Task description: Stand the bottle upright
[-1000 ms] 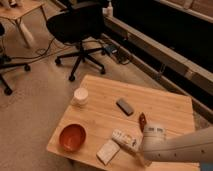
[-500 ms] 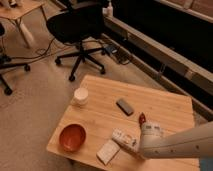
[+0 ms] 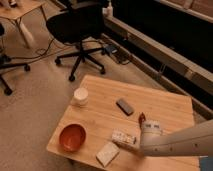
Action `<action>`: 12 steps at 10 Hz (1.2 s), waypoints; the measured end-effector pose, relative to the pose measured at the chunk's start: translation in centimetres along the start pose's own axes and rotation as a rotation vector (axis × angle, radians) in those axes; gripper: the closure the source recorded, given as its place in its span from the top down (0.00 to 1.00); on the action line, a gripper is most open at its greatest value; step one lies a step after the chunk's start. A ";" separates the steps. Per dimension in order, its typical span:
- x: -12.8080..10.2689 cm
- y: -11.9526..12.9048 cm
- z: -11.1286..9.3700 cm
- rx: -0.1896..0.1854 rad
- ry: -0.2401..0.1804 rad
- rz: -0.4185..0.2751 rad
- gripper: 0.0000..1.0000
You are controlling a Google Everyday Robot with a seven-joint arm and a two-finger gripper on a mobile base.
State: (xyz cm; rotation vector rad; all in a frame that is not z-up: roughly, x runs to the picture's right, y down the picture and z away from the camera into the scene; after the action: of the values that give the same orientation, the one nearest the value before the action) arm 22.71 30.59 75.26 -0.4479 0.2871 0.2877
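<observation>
Sitting on beige carpet, the light wooden table (image 3: 165,102) is backed by a black office chair (image 3: 77,25). On it: short round white cup (image 3: 80,95), dark rectangular remote (image 3: 125,106), orange-red bowl (image 3: 72,137), flat white box (image 3: 107,153), small red item (image 3: 142,118). The small white plastic bottle (image 3: 123,138) lies flat near the front edge. The gripper (image 3: 142,141), fingers shut, is at its right end, the pale arm (image 3: 180,142) hiding the contact.

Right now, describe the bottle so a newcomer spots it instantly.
On the wooden table, look along the near edge, between the red bowl and the robot arm. The bottle lies flat there, beside the end effector, which is shut. It is long and white with a pale, red-printed label, unlike the flat white box or round cup.
</observation>
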 end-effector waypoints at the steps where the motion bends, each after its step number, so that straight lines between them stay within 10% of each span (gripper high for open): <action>1: 0.2 -0.2 -0.2 0.009 0.010 -0.009 0.30; 6: -1.8 -3.1 -4.7 0.161 0.101 -0.141 0.30; 12: -4.7 -3.8 -6.6 0.161 0.104 -0.121 0.30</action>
State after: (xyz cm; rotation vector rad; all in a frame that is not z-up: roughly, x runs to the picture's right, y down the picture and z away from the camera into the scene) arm 18.31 23.33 72.55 -0.3205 0.3806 0.1221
